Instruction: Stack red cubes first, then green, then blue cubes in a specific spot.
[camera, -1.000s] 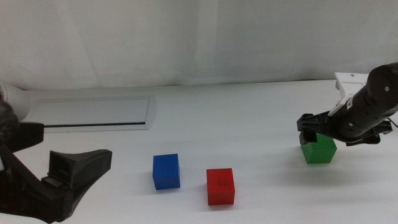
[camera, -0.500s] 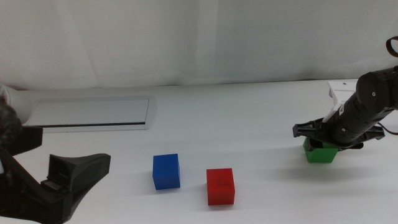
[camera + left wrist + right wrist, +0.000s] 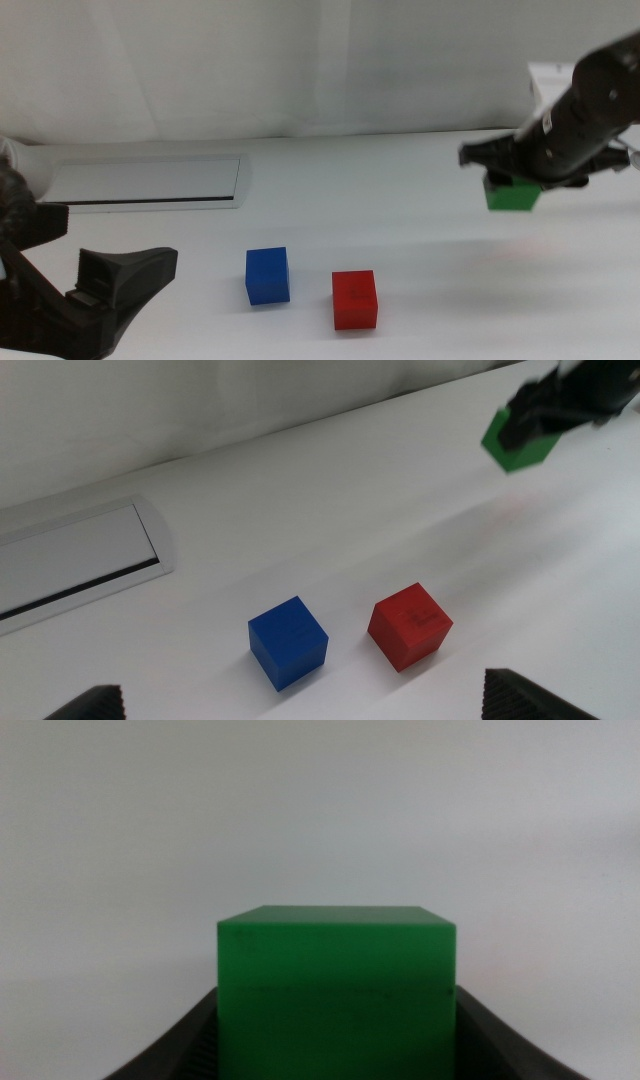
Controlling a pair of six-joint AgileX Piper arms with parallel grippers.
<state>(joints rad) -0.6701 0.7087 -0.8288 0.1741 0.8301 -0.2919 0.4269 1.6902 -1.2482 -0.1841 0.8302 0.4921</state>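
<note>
Middle view: right pincer (image 3: 510, 180) clamps green cube (image 3: 512, 197) aloft; left pincer (image 3: 100, 290) apart.

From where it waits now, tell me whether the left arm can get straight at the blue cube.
Probably yes. The left gripper sits open at the table's near left, and the blue cube stands alone on bare tabletop beside it, clear of the red cube. Nothing lies between them.

Green cube (image 3: 514, 197) aloft at right; blue cube (image 3: 267, 275) just left of red cube (image 3: 355, 298).
</note>
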